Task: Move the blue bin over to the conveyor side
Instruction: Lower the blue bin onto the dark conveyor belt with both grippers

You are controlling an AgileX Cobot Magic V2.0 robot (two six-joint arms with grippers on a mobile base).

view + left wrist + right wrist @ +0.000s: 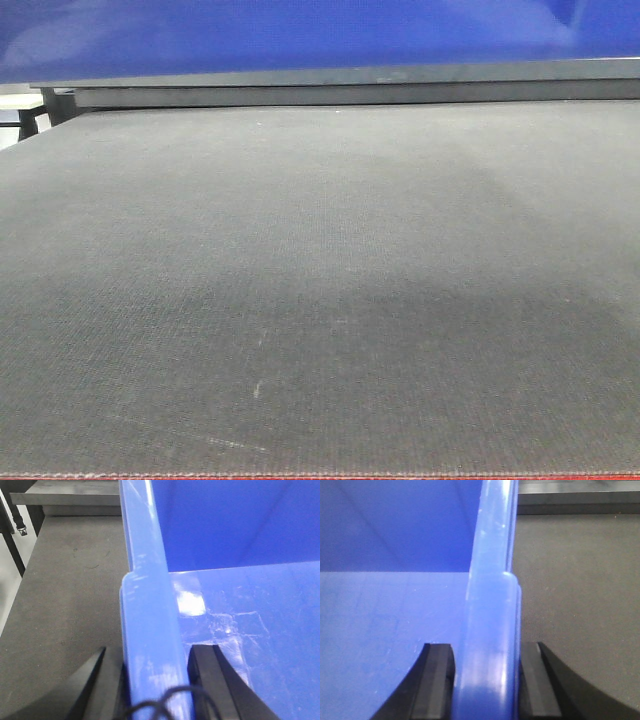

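Because the blue bin (pixel 150 630) is too wide for one arm, each claw pinches a side rim: the left claw (pixel 150 680) and the right claw (pixel 487 680) both stand closed on the thick lip, one finger inside, one outside. From the front view its blue wall fills the top edge, apparently held above the far end of the grey belt (pixel 320 300). Gripping opposite rims should keep it level.

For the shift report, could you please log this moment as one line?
left end effector: shut on blue bin rim | right end effector: shut on opposite rim | belt below
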